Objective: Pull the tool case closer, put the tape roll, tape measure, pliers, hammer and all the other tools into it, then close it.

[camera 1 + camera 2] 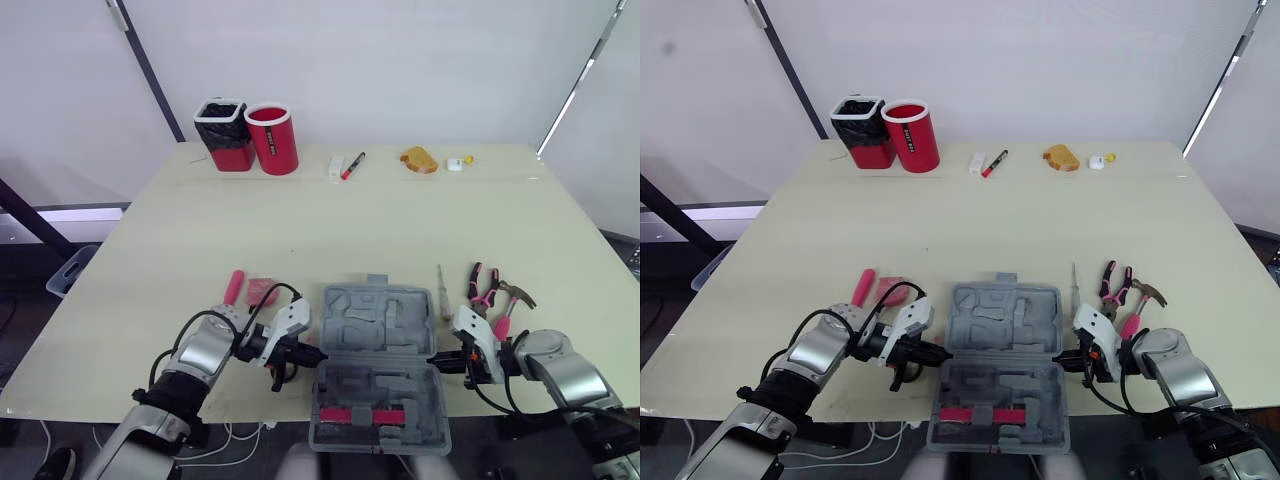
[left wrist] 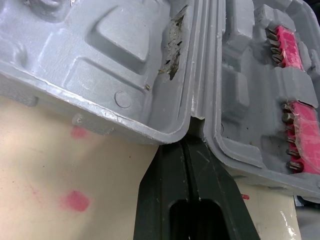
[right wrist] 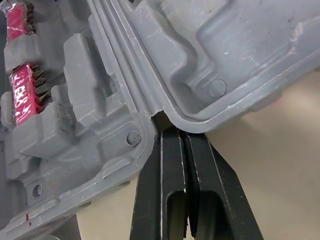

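Jaws closed, seemingly touching tool case (image 1: pixel 375 322) hinge (image 2: pixel 196 100).

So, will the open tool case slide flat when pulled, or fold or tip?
The tool case looks moulded plastic, probably stiff and light, so it should slide on the table. Its halves lie open on a hinge; lifting may fold it. Its near half seems past the table edge, so it could tip.

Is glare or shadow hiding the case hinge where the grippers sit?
Left eye view: soft even light on the table, no glare on the tool case. Left wrist view: hinge notch well lit, only the left gripper dark. Right wrist view: same at the right gripper, slight sheen on the plastic.
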Controlling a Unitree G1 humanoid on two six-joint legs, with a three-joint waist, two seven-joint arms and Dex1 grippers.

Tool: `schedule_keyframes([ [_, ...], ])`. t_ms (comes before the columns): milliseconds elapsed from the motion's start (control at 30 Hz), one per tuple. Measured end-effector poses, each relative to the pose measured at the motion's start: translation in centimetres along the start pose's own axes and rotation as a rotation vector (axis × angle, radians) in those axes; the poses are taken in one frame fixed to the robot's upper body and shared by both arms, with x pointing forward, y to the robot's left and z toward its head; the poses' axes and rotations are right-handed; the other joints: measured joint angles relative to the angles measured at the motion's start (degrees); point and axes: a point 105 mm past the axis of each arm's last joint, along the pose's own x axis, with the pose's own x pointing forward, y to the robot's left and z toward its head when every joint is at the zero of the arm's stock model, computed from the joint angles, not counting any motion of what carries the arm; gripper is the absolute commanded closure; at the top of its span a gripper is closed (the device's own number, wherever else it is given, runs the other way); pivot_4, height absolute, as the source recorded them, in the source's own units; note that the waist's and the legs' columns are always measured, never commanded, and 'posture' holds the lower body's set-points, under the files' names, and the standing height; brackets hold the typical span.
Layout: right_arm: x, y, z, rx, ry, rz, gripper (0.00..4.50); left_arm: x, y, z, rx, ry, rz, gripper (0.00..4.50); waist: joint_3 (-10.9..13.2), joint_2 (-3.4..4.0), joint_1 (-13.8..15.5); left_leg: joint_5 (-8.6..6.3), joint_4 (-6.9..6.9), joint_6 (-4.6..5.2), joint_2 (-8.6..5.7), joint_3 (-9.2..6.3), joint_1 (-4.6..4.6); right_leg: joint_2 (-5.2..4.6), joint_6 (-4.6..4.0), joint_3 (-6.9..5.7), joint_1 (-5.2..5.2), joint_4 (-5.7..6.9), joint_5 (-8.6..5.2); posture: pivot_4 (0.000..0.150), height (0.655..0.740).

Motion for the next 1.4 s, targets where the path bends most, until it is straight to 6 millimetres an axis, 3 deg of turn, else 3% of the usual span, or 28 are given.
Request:
schedule_keyframes([
  [1400, 0.99, -0.4, 0.56, -0.011, -0.028, 0.001, 4.43, -0.99, 0.03, -0.63, -0.025, 0.019, -0.013, 4.5, -0.07, -0.09, -0.41, 0.0, 0.0, 0.0, 0.2, 0.02, 0.06, 0.27, -0.07, 0.06, -0.01, 0.01, 0.03, 0.15, 0.74],
])
